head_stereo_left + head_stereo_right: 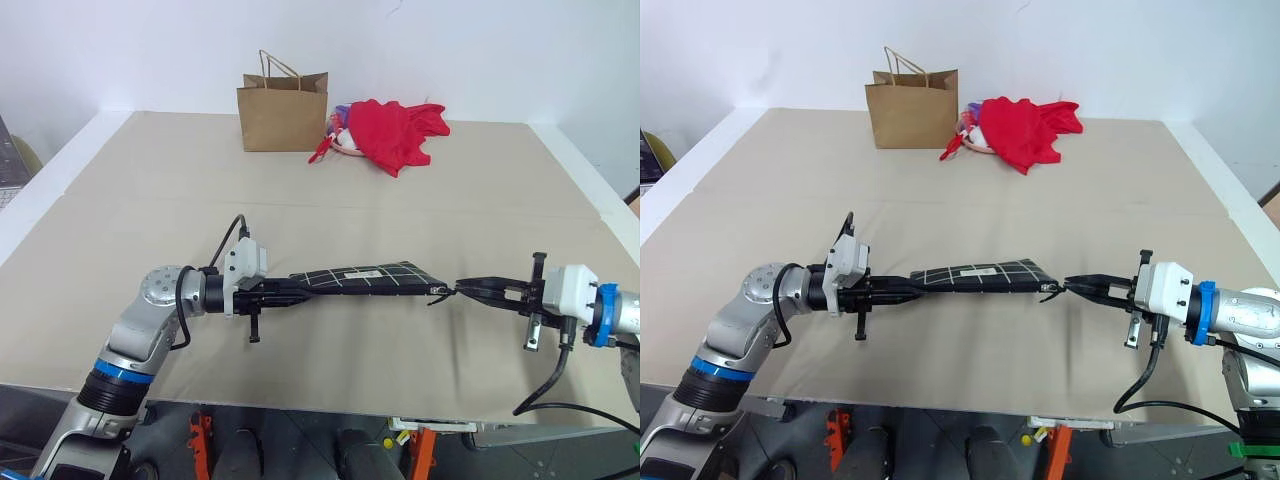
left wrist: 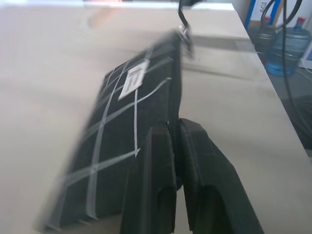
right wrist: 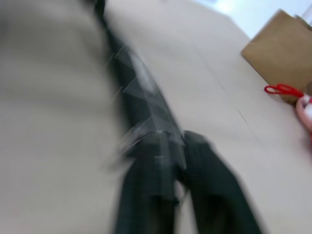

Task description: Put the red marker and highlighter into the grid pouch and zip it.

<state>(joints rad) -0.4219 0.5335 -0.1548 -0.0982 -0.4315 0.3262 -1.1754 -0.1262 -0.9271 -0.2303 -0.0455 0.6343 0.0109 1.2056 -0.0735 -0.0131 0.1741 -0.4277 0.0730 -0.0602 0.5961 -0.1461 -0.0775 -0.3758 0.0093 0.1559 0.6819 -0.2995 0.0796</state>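
One grid pouch (image 1: pixel 365 279), one brown paper bag (image 1: pixel 283 110), one red cloth heap (image 1: pixel 395 132), two grippers, all over one beige table (image 1: pixel 150 200) w/ a matte, cardboard-like top and a seam running across. Pouch is mid-table, nearer the front edge, held up off the surface between the two arms. Long axis runs left-right across the table, roughly level; the end w/ the zip cord (image 1: pixel 438 294) points to the robot's right. It's flat, rectangular, black fabric w/ thin white grid lines; small white label (image 2: pixel 133 81) shows in left wrist view, zip teeth running along one long edge. Left gripper (image 1: pixel 300 289) pinches the pouch's left end: in the wrist view its two black fingers (image 2: pixel 153 170) sit nearly together w/ the zipped edge between them. Right gripper (image 1: pixel 462 289) is at the pouch's right tip by the cord, fingers close together, narrow gap; can't tell if it actually grips the cord. Bag stands upright at the far side, stiff paper, twisted handles; red cloth lies crumpled just beside it on its right, soft and folded.
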